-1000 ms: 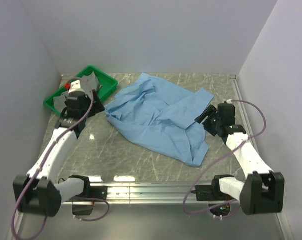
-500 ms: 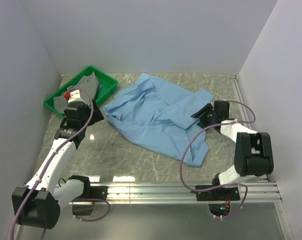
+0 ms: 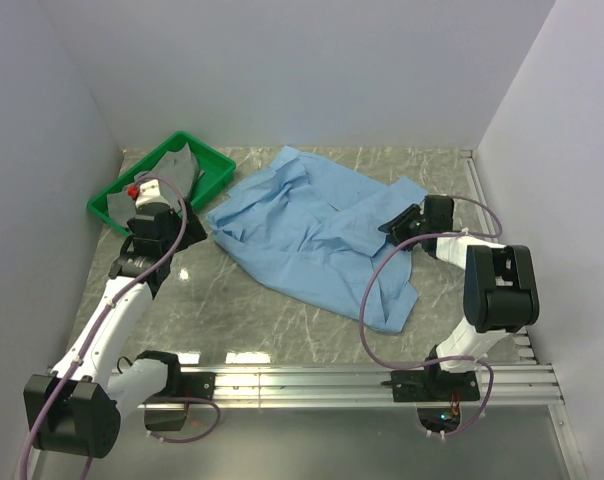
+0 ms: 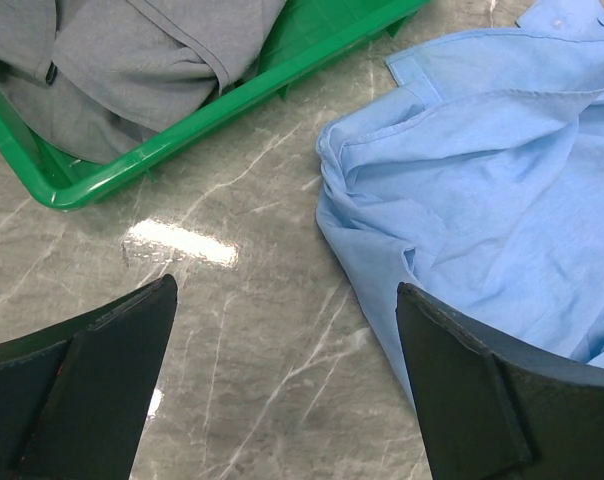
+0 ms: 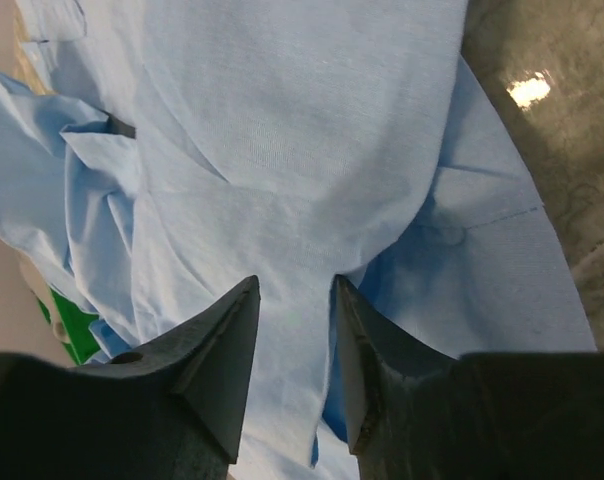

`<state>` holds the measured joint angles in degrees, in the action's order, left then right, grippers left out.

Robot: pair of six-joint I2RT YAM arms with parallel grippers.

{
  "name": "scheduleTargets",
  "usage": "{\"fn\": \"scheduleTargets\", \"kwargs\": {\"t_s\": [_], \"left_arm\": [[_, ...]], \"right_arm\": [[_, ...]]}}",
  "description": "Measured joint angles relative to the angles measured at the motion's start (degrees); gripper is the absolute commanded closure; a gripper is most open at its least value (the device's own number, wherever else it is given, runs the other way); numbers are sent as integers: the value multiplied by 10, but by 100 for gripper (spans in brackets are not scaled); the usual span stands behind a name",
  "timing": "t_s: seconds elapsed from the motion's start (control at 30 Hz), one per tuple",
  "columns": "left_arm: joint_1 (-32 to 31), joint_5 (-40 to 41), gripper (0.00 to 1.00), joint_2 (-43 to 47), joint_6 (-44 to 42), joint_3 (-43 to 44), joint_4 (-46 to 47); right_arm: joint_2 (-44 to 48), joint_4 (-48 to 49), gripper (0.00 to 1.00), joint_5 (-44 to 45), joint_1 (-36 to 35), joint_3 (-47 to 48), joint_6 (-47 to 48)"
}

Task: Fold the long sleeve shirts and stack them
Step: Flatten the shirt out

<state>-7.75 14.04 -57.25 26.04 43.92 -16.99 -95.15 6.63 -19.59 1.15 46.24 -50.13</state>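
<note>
**Limp blue shirt in mid-table, right end effector at its edge**

Nearest the arm bases, the table (image 3: 232, 310) is bare marble. The first cloth met is the near corner of the light blue shirt (image 3: 312, 240), a hanging point of hem toward the right side. From there the shirt spreads back and leftward across the middle of the table, crumpled and unfolded, with ridges and overlapping layers all over it.

It looks like thin woven stuff: light, soft, with no stiffness of its own. It should drape and sag from any hold, and a pinch may well catch more than one layer. On polished stone it will likely slide rather than stay put. The best holds are probably seams, cuffs, the collar or a hem edge, where the cloth is doubled and the shape can be found again.

Farther back, the right end effector (image 5: 295, 285) sits low on the shirt's right edge. Its jaws stand narrow, with a fold of blue cloth running into the gap. Whether they have actually pinched it I cannot tell.

The left end effector (image 4: 282, 300) is spread wide and empty. It hovers over bare table just beside the shirt's bunched left edge, not touching it.

Beyond it, at the far left, a green tray (image 3: 217, 165) holds a grey garment (image 4: 132, 50), close to the shirt but apart.
</note>
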Motion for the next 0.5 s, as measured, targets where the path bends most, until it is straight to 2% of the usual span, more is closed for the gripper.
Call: {"fn": "scheduleTargets", "kwargs": {"t_s": [0.17,0.3,0.4,0.5], "left_arm": [[0,0,3,0,1,0,0],[0,0,3,-5,1,0,0],[0,0,3,-8,1,0,0],[0,0,3,-8,1,0,0]], "right_arm": [[-1,-9,46,7,-3,-2,-6],[-2,-9,44,9,-3,-11,-15],[-9,-4,46,9,-5,-17,-21],[-19,-1,56,9,-5,-17,-25]]}}
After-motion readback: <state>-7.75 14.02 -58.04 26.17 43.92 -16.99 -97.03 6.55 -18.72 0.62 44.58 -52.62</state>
